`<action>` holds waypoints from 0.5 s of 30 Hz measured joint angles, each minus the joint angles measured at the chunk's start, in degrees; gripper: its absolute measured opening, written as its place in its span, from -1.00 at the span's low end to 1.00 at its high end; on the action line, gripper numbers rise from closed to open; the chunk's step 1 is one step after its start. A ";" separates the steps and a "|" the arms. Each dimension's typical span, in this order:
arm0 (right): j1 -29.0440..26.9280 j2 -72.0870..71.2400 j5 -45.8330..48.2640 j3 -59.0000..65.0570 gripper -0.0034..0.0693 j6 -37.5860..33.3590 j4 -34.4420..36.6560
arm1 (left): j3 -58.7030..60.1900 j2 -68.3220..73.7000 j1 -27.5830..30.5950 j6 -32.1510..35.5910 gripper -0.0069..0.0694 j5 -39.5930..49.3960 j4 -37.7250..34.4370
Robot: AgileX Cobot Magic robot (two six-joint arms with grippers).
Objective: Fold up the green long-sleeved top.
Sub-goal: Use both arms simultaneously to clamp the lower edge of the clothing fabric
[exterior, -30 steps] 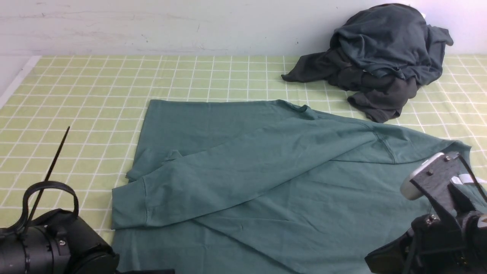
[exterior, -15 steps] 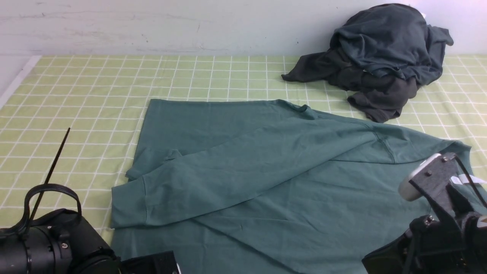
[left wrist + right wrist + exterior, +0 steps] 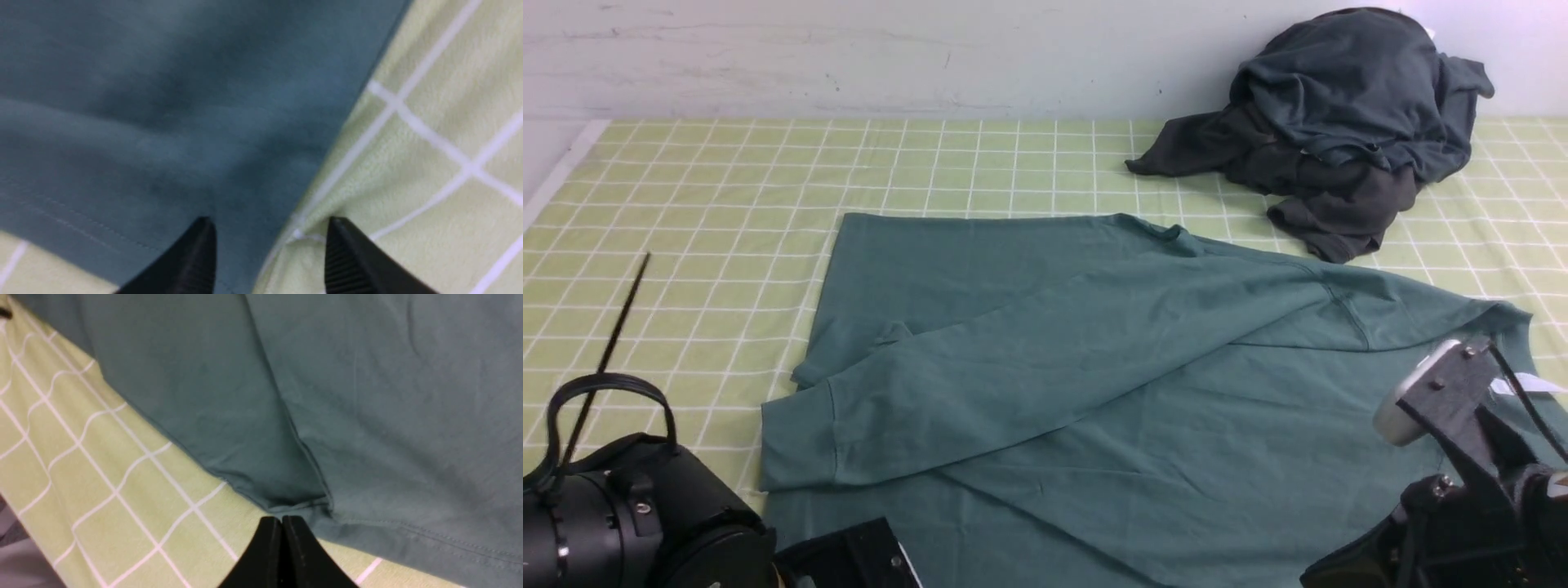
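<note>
The green long-sleeved top [image 3: 1094, 367] lies spread on the checked cloth, one sleeve folded across it with its cuff [image 3: 796, 441] at the near left. Its white neck label [image 3: 1523, 384] shows at the right. In the left wrist view my left gripper [image 3: 269, 224] is open and straddles the top's side edge [image 3: 143, 102], one finger over the fabric and one over the cloth. In the right wrist view my right gripper [image 3: 282, 518] is shut on nothing, above a puckered bit of the top's edge [image 3: 367, 396]. In the front view my arms hide both pairs of fingertips.
A dark charcoal clothes heap [image 3: 1339, 122] sits at the back right by the wall. The green-and-white checked tablecloth [image 3: 727, 180] covers the table. My left arm [image 3: 629, 514] fills the near left corner and my right arm [image 3: 1462, 457] the near right.
My left arm has shifted left and its gripper body has come into the front view's bottom edge. My right arm has shifted slightly. The top has hardly moved.
</note>
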 joint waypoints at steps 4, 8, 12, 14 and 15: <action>0.00 -0.12 0.96 0.00 -0.94 -1.54 0.00 | 0.47 -6.83 0.00 -4.49 0.17 -0.51 1.79; 0.00 -2.82 1.25 0.18 -0.94 -3.29 -0.68 | 6.67 -19.66 0.00 -12.32 0.10 -3.83 9.19; 0.00 -8.43 0.11 2.84 -0.94 -3.61 -1.86 | 11.40 -27.85 0.00 -18.11 -0.04 -5.10 13.22; 0.00 -15.29 -2.10 6.94 -0.94 -3.63 -2.72 | 11.93 -31.66 0.00 -22.38 -0.21 -4.76 15.81; 0.00 -18.37 -3.36 8.55 -0.94 -3.72 -2.98 | 11.71 -31.81 0.00 -24.02 -0.28 -4.41 16.82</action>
